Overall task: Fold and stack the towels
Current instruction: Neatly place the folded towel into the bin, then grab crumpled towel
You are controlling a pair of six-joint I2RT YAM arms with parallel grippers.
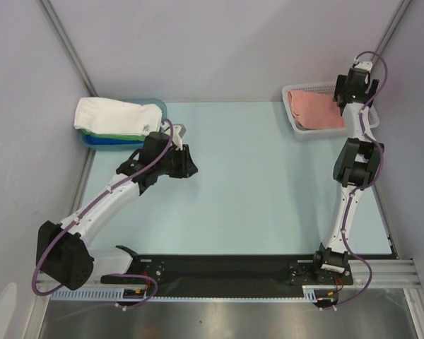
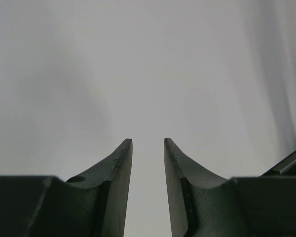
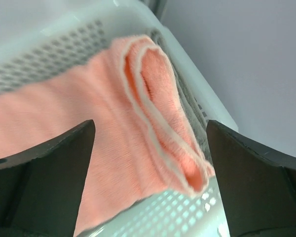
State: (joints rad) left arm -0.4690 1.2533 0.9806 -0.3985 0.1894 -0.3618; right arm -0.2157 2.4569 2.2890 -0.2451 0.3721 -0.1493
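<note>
My right gripper (image 3: 150, 128) stands wide open over the pink towel (image 3: 103, 133) in the basket (image 3: 49, 54); a shallow grip may catch one layer only.

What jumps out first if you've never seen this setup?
A salmon pink towel lies doubled over in the white basket at the far right corner, the right gripper wide open above it. At the far left sits a towel pile, white on top, green and blue beneath, next to the left arm.
</note>
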